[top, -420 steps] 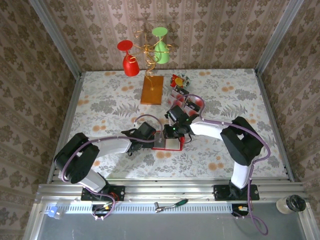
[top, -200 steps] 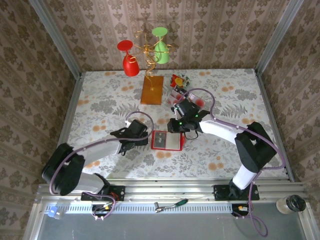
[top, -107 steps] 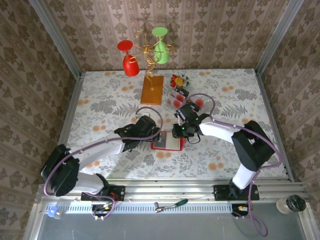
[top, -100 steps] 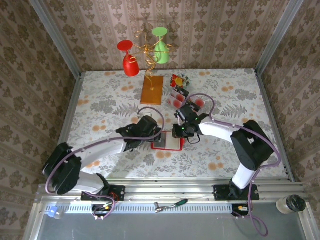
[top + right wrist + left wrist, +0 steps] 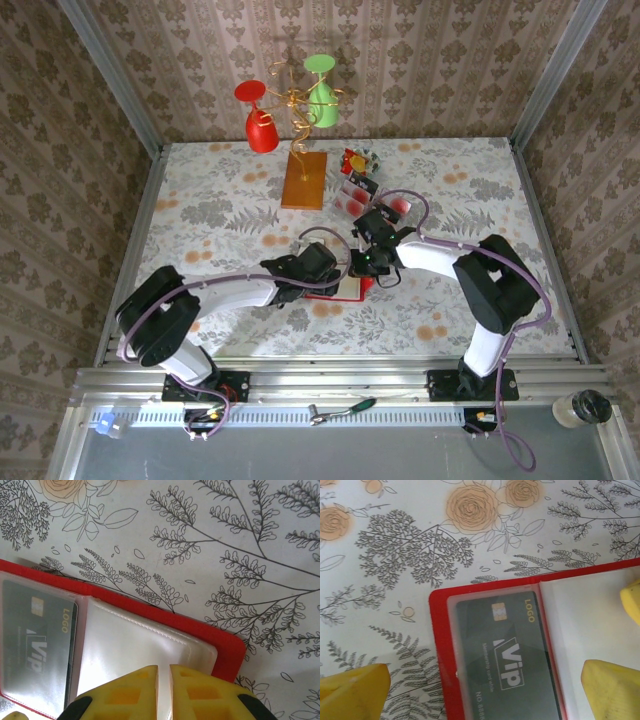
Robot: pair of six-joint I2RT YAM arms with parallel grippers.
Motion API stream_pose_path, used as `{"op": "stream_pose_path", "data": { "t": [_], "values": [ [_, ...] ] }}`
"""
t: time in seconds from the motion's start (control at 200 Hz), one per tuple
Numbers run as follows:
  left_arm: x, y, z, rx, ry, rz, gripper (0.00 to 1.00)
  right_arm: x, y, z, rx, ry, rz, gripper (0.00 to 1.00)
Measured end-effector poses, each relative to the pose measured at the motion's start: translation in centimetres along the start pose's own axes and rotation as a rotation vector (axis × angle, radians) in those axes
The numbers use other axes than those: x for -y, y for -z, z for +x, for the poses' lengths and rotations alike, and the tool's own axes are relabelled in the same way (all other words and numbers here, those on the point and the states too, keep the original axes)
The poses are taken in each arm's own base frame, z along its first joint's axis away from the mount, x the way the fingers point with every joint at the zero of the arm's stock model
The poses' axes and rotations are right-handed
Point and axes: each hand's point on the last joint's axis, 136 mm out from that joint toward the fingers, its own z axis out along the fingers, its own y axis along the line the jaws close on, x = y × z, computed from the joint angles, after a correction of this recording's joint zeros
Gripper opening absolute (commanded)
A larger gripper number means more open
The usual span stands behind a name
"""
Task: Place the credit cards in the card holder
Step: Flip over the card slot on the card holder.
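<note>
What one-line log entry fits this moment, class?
left pincer: open over card holder | right pincer: slightly open, above clear pocket | dark card: seated in holder's other pocket

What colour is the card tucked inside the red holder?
Dark grey card with white and gold lettering. The left wrist view shows it best.

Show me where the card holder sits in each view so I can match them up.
Top external: card holder at mid-table, mostly covered, with a red edge showing.
Left wrist: lower right of the picture, its red corner left of centre.
Right wrist: slanting across the lower half, its red corner at right.
Shared landmark: the dark VIP card in its clear pocket, in both wrist views.
</note>
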Motion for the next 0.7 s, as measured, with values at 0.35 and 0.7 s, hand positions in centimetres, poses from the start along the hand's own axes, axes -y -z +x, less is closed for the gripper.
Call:
{"op": "stream_pose_path", "data": {
  "t": [0.35,0.7],
  "values": [
    [0.9,-0.6,0.0,0.011,0.001,0.031,0.99,-1.3,-0.8,-0.1,-0.014,0.002,-0.082,0.15],
    [0.1,-1.6,2.4,-0.025,-0.020,0.013,0.98,-1.7,-0.9,-0.2,-0.013,-0.015,-0.102,0.16]
  ]
}}
